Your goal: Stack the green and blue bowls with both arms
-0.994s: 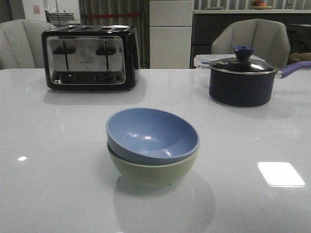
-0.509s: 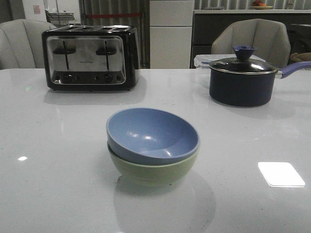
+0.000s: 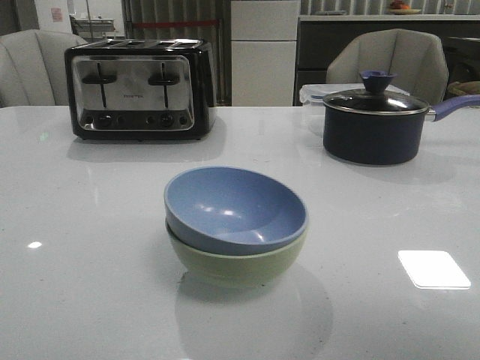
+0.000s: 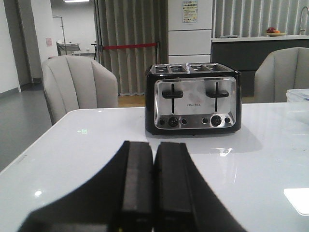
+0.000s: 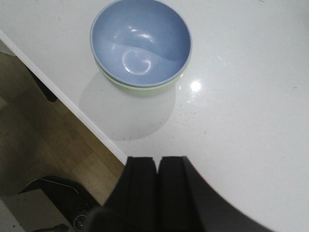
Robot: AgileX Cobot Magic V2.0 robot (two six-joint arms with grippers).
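The dusty blue matte round bowl [image 3: 235, 208] sits nested in the pale sage green matte round bowl [image 3: 238, 262], in front of the chrome toaster [image 3: 139, 89]. The stack appears complete; the arms should keep clear. The left gripper [image 4: 153, 186] and right gripper [image 5: 157, 186] are pressed together, holding nothing.

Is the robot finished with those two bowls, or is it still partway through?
It looks finished. The blue bowl already sits nested inside the green bowl on the white table. Nothing is in hand: the left gripper and right gripper are both shut and empty, away from the bowls. Nothing appears left.
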